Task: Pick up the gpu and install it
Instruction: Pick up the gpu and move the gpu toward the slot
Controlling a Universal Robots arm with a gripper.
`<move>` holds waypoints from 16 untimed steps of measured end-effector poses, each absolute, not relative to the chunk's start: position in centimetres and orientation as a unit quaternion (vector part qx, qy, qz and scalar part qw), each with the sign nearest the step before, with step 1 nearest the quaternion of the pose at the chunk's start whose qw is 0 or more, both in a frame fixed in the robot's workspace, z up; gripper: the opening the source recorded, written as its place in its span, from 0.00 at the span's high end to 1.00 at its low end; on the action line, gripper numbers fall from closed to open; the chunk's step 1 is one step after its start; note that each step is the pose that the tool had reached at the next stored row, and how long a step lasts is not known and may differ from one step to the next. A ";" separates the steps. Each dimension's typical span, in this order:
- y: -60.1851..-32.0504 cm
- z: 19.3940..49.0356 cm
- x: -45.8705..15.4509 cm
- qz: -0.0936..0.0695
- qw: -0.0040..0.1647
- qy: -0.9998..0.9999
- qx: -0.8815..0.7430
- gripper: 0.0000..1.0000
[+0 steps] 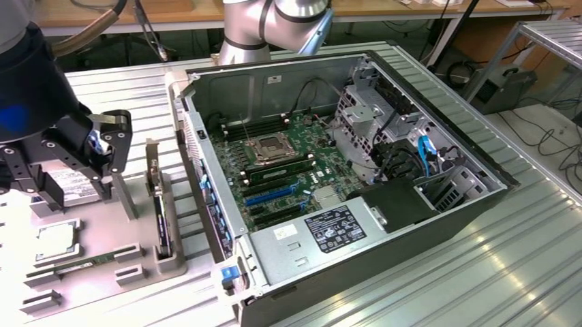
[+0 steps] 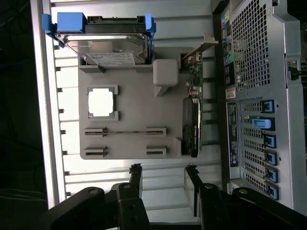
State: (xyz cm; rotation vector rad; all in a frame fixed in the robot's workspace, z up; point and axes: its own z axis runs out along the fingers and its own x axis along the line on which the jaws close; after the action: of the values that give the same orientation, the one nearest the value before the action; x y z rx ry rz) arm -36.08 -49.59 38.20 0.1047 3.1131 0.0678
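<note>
Gripper (image 1: 82, 169): jaws spread wide, nothing between them. In the exterior view it hangs over the grey fixture tray (image 1: 100, 272) at the exterior view's left, near the hard drive (image 2: 108, 45). In the wrist view the fingertips (image 2: 135, 173) show against the ribbed metal table (image 1: 454, 272) just past the tray's edge, touching nothing.

The gpu (image 2: 193, 122) stands on its long edge in a slot along the tray's side nearest the computer case (image 1: 437, 204). Its bracket end points toward the hard drive end of the tray. It is well apart from the gripper.

Edges and room:
- Between gpu and the case's wall there is only a narrow strip of table.
- On the gpu's other face a pale block (image 2: 165, 72) stands close to the bracket end. The rest of that face looks onto flat tray floor.
- Space above the card is open.

Surroundings:
- On the tray, a processor (image 2: 101, 103) sits in a square recess. A memory stick (image 2: 124, 131) lies in its holders beside it.
- The case lies on its side with the lid off and the motherboard (image 1: 282, 170) facing up.
- The blue and black expansion slots (image 1: 268, 197) run near the wall on the tray side.
- The case's wall rises between gpu and slots.
- The power supply (image 1: 318, 231) sits just beside the slots.
- The drive cage (image 1: 364, 116) and blue cables (image 1: 423, 153) crowd the far side.
- The arm's base (image 1: 264, 27) stands behind the case.
</note>
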 end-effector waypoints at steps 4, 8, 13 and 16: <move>-49.6 38.2 -36.3 0.022 0.013 0.999 0.034 0.52; -49.6 38.2 -36.4 0.022 0.013 0.999 0.034 0.52; -49.6 38.1 -36.6 0.022 0.013 0.999 0.034 0.52; -49.6 38.1 -36.7 0.022 0.013 0.999 0.034 0.52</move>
State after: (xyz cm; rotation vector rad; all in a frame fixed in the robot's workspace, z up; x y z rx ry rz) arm -36.71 -49.59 38.13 0.1047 3.1131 0.0679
